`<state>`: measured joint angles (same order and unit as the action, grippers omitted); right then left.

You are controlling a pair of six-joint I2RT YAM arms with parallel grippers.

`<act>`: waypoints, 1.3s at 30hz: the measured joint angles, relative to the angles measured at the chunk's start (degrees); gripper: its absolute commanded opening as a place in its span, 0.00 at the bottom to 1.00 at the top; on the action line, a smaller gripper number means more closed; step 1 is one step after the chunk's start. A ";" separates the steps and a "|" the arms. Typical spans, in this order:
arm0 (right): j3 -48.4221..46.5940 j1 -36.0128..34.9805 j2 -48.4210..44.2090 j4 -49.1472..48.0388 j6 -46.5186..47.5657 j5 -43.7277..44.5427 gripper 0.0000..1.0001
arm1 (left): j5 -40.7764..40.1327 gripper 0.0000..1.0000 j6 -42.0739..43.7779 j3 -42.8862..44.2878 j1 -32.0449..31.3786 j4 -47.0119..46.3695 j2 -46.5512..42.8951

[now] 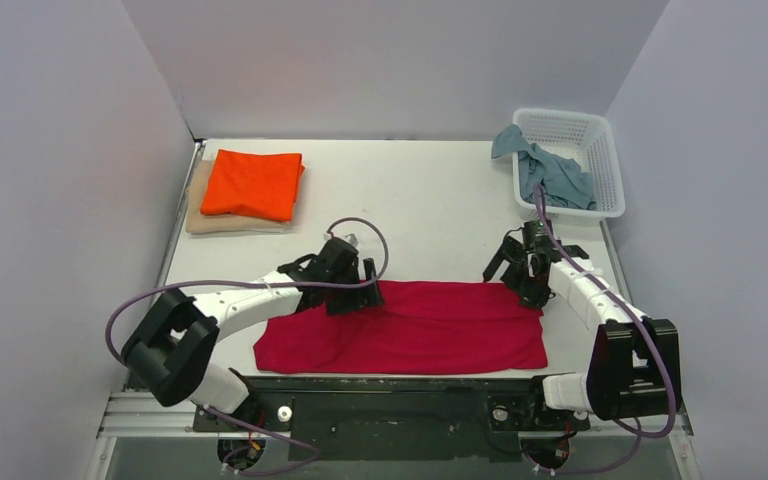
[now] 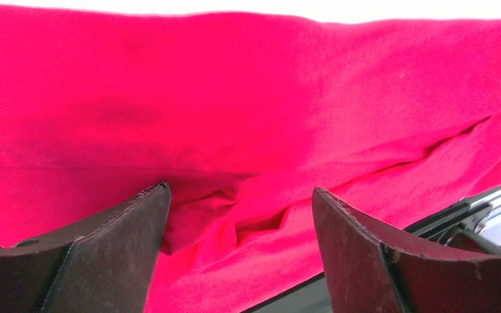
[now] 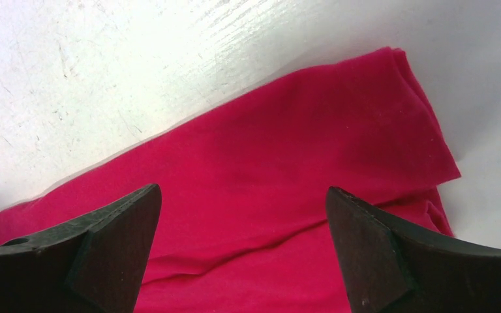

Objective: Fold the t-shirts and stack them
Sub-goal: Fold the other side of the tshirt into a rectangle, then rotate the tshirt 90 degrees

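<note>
The crimson red t-shirt (image 1: 410,328) lies folded into a long band along the near table edge; it fills the left wrist view (image 2: 248,117) and shows in the right wrist view (image 3: 267,195). My left gripper (image 1: 352,292) is open over its far left edge, fingers (image 2: 130,222) astride a crease. My right gripper (image 1: 526,282) is open over its far right corner. The bright orange t-shirt (image 1: 252,183) lies folded on the pale beige t-shirt (image 1: 196,215) at the back left. The dusty grey-blue t-shirt (image 1: 550,172) hangs crumpled over the basket's edge.
The white lattice basket (image 1: 600,140) stands at the back right corner. Grey walls close in the table on three sides. Bare white tabletop (image 1: 430,200) lies between the stack and the basket. A dark metal rail (image 1: 380,385) runs along the near edge.
</note>
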<state>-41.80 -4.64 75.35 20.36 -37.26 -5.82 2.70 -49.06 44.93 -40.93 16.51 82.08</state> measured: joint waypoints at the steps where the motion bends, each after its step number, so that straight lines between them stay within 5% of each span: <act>1: 0.00 0.00 0.24 -0.35 0.00 -0.07 0.91 | 0.72 0.90 0.24 0.02 -0.76 -0.70 1.20; 11: -0.57 0.00 0.31 -0.83 1.14 -0.22 0.91 | 3.74 0.91 2.86 0.07 -14.99 1.51 -2.54; 15: -0.74 -0.02 0.96 -1.11 1.84 -0.55 0.91 | -0.68 0.91 2.58 0.00 -15.28 6.84 -6.62; 22: -2.25 -1.49 7.23 -2.67 3.43 -1.25 0.91 | -2.84 0.91 -1.18 -7.17 3.23 5.70 -13.31; 28: -2.69 -1.90 10.54 -3.65 3.93 -1.36 0.90 | -2.14 0.92 -2.82 -9.16 15.19 -0.98 -4.74; 33: 0.02 -2.10 7.93 -5.88 3.87 -2.19 0.91 | -1.25 0.92 -1.62 5.51 17.59 -2.78 11.08; 39: 7.67 -5.49 -1.09 -7.58 1.68 -4.13 0.91 | -2.49 0.92 2.12 38.47 18.47 -0.83 36.70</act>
<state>-34.13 -10.13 74.26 12.78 -35.57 -9.96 0.21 -46.94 83.40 -22.46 15.68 118.78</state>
